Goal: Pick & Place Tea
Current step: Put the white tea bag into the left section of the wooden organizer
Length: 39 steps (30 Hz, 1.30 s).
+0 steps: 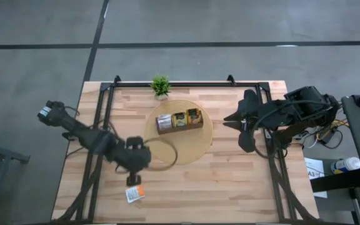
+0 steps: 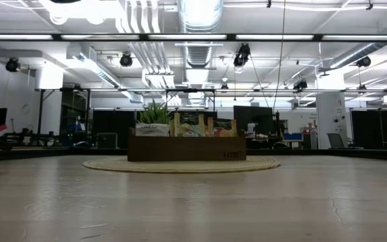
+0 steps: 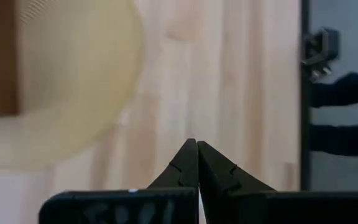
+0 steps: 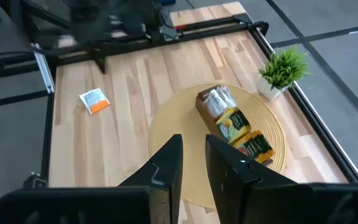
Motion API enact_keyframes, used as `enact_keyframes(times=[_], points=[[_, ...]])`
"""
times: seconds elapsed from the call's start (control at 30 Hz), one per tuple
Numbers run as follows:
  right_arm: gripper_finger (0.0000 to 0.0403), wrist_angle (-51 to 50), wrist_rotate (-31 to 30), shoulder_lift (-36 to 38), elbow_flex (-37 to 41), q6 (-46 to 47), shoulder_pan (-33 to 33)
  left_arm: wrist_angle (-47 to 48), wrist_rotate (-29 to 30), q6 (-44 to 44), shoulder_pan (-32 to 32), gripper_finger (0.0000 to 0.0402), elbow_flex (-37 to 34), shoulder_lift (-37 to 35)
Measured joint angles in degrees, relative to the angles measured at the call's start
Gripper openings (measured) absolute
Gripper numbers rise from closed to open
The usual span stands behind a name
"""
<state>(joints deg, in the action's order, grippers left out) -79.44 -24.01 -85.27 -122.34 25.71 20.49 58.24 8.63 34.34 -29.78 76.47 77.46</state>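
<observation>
The worktop (image 1: 230, 181) was pale wooden planking, bordered by a dark metal frame (image 1: 186, 82) along its far edge and sides. The floor around it was grey concrete; the low view showed a large hall with ceiling ducts and strip lights behind.

A round woven mat (image 1: 195, 150) lay at the centre, toward the far edge. On it stood a brown compartment tray (image 1: 179, 129) holding tea sachets (image 1: 180, 119) upright. A small potted plant (image 1: 160, 86) stood at the far edge, just beyond the mat.

One white-and-orange sachet (image 1: 135, 194) lay flat near the near edge, left of centre, apart from the mat.

The left gripper (image 1: 134, 179) hung well above the worktop, a little beyond that sachet, fingers fully closed and empty. The right gripper (image 1: 228, 117) hovered beside the mat's right rim, fingers narrowly parted, holding nothing.

The near right quarter of the worktop lay bare.
</observation>
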Motion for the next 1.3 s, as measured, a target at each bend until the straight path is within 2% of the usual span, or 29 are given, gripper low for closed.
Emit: enact_keyframes(times=[0.2, 0.43, 0.53, 0.6, 0.7, 1.0, 1.17, 1.3], points=[[0.0068, 0.48, 0.00, 0.00, 2.61, 0.16, 0.00, -0.15, 0.27, 16.90, -8.30, 0.0000, 0.00, 1.17], [0.0068, 0.82, 0.03, 0.00, 4.12, 0.20, 0.00, 0.07, 5.17, 40.89, -15.03, 0.0000, 0.00, 3.60], [0.0068, 0.84, 0.09, 0.00, 4.19, 0.20, 0.00, 1.03, 2.02, 54.94, -15.47, 0.0000, 0.00, 5.13], [0.0068, 0.84, 0.09, 0.00, 4.19, -0.02, 0.00, 1.59, -2.65, 65.06, -15.58, 0.0000, 0.00, 6.20], [0.0068, 0.84, 0.11, 0.00, 4.19, -0.22, 0.02, 1.31, -8.26, 74.28, -16.27, 0.0000, -0.01, 8.06], [0.0068, 0.86, 0.20, 0.00, 4.18, -0.41, 0.02, 0.94, -8.07, 78.33, -17.35, 0.0013, -0.02, 14.99], [0.0068, 0.90, 0.22, 0.00, 4.25, -0.41, 0.02, 0.26, -8.51, 79.02, -17.99, 0.0067, -0.11, 19.04], [0.0068, 0.90, 0.22, 0.00, 4.26, -0.41, 0.02, -0.15, -16.53, 83.20, -18.42, 0.0131, -1.09, 21.06]])
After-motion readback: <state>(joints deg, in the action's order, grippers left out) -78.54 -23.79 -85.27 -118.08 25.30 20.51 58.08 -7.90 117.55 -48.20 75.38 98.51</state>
